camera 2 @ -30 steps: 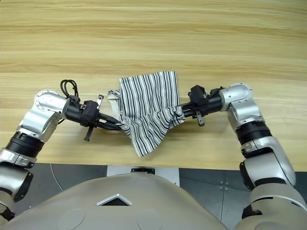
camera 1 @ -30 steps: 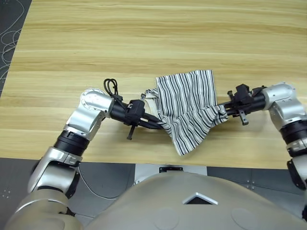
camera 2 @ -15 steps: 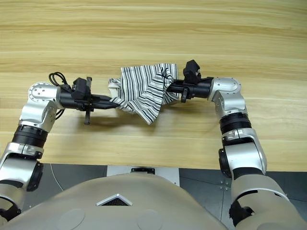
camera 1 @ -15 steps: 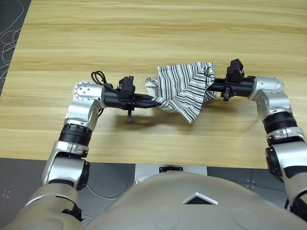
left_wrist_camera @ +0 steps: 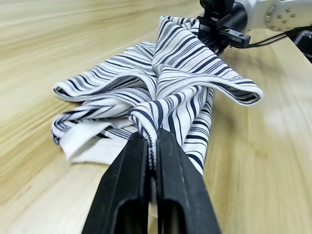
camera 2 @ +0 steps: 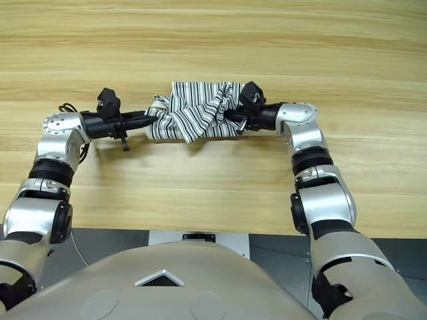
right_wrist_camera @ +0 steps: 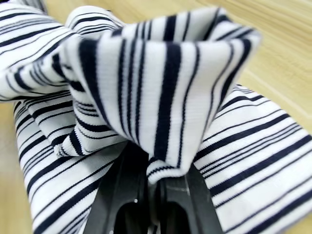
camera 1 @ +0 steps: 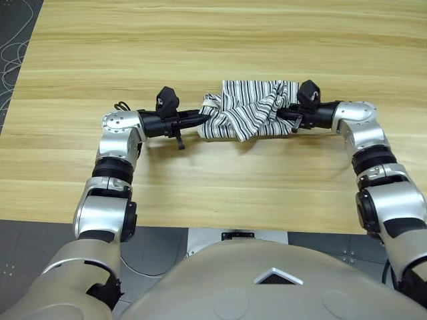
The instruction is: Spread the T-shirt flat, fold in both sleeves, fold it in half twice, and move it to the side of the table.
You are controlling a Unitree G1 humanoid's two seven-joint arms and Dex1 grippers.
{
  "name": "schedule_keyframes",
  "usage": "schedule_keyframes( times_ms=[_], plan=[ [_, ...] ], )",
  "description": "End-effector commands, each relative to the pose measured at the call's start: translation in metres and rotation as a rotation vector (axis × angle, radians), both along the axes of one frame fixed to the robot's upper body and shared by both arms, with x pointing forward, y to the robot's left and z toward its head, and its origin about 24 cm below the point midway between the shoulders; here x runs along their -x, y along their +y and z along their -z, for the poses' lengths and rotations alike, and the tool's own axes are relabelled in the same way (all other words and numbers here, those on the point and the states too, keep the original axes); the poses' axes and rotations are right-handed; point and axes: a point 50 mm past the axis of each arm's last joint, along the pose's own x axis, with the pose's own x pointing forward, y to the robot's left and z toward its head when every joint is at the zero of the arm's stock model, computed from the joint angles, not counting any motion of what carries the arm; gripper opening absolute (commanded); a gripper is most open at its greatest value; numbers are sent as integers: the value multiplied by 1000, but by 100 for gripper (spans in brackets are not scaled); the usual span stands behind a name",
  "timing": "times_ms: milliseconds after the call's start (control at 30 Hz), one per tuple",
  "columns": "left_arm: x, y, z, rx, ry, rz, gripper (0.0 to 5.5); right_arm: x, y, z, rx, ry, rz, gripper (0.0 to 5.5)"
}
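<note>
**Both grippers locked on the bunched T-shirt, mid-table**

OK, live from the table [camera 1: 200,40]: the T-shirt [camera 1: 247,110] is down on the wood, approx. mid-way across the table's width and well back from its near edge. It's black-and-white striped and nowhere near flat, just a crumpled heap w/ folds stacked on folds. A plain white patch peeks out at the end toward the table's left side.

My left gripper [camera 1: 203,117] is low over the table, a bit left of centre, pointing in toward the middle. Its fingers [left_wrist_camera: 131,170] are pinched tight w/ a striped edge of the tee squeezed btwn them, no gap in the wrist cam. That edge rises up off the wood into my grip.

My right gripper [camera 1: 285,115] mirrors it, a bit right of table centre, pointing back toward the left one. Fingers closed on a thick fold of stripes, the cloth puffing up over the black tips. So the tee is slung btwn my two grippers, most of it resting on the wood.

Forearms run roughly perpendicular to the near edge, elbows bent. Off the table's left side, thin pale cables [camera 1: 13,40] loop over dark floor
</note>
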Motion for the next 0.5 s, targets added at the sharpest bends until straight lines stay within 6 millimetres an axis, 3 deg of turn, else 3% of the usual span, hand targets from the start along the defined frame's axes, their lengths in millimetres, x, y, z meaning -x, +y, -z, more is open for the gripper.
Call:
schedule_keyframes(
  times_ms=[33, 100, 233, 500],
  plan=[
    [-10, -2, 1, 0, 62, -78, 10, -1, 8, 11, -5, 98, 80, 63],
    [-12, -1, 7, -7, 125, -140, 10, -1, 11, 14, -22, 138, 129, 92],
    [-15, 5, 17, -29, 226, -268, 75, -10, 9, 10, -182, 256, 305, 156],
    [-23, 19, 13, 139, 387, -466, 186, -10, -17, 1, -576, 487, 493, 278]
  ],
)
